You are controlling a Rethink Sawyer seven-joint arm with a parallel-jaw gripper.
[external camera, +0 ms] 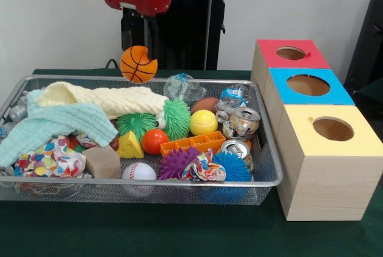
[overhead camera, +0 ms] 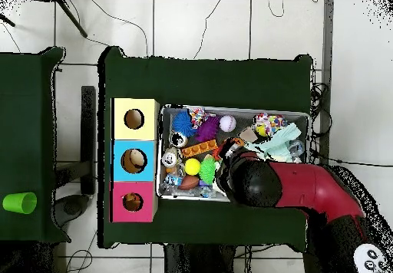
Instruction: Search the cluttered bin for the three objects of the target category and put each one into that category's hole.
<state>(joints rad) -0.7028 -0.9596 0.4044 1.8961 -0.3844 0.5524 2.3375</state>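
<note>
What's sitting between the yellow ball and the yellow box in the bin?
Front view: two crushed cans, one right of the yellow ball, another nearer, then the bin's mesh wall before the yellow box.

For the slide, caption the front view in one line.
A toy basketball hangs above a mesh bin crammed with balls, cloths and cans, beside red, blue and yellow sorting boxes.

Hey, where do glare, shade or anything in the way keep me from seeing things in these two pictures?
Front view: bright glints on the cans in the bin; the yellow box's hole is shaded inside, so its contents stay unseen. Overhead view: the arm covers the bin's lower right part in the picture.
</note>
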